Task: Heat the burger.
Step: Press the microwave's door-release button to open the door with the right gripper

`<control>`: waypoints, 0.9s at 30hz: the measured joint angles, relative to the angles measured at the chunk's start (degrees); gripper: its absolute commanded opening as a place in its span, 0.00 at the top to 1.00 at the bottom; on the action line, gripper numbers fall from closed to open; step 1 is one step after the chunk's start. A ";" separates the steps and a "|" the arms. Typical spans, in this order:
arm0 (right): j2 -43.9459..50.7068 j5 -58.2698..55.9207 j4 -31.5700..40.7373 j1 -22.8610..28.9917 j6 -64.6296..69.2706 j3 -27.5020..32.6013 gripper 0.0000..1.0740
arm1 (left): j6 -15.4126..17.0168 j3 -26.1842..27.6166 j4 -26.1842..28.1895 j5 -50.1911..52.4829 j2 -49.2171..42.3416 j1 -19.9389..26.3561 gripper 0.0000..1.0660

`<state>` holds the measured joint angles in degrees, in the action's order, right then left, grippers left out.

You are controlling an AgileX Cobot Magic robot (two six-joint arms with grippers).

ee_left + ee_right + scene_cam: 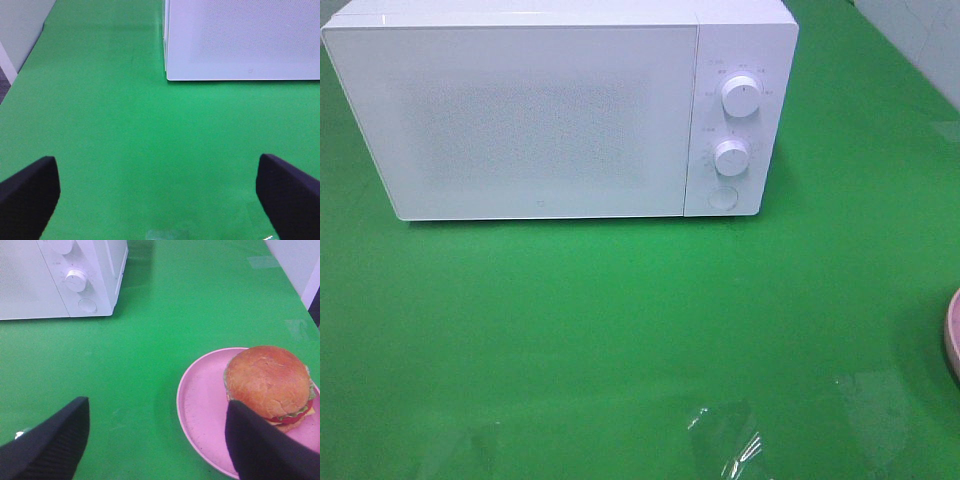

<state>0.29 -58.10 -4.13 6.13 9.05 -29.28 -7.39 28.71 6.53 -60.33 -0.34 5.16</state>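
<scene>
The right tool (pixel 155 445) is spread wide, empty. The burger (pixel 267 382) is seen just beside one finger (pixel 260 450).

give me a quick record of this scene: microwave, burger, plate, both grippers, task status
microwave: white, at the back of the green table, door shut, two knobs and a round button on its right panel
burger: on the pink plate, off-centre, outside the microwave
pink plate: on the table, only a sliver at the right edge of the high view
left gripper: open, empty, above bare table
right gripper: open, empty, close to the burger
task status: burger not yet in the microwave
</scene>
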 measured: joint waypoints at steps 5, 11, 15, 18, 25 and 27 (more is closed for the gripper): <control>0.00 0.00 0.00 0.00 0.00 0.00 0.32 | 0.00 0.00 0.00 0.17 0.00 0.00 0.06; 0.00 0.00 0.00 0.00 0.00 0.00 0.32 | 0.00 0.00 0.00 0.17 0.00 0.00 0.06; 0.00 0.00 0.00 0.00 0.00 0.00 0.32 | 0.00 0.00 0.00 0.17 0.00 0.00 0.06; 0.00 0.00 0.00 0.00 0.00 0.00 0.32 | 0.00 0.00 0.00 0.17 0.00 0.00 0.06; -4.13 4.41 0.00 0.00 0.00 -2.18 0.32 | 0.00 0.00 0.00 0.17 0.00 0.00 0.06; -7.85 7.91 0.00 0.00 0.00 -2.18 0.32 | 0.00 0.00 0.00 0.17 0.00 0.00 0.06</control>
<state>-7.56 -50.19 -4.13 6.13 9.05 -31.46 -7.39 28.71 6.53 -60.16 -0.34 5.16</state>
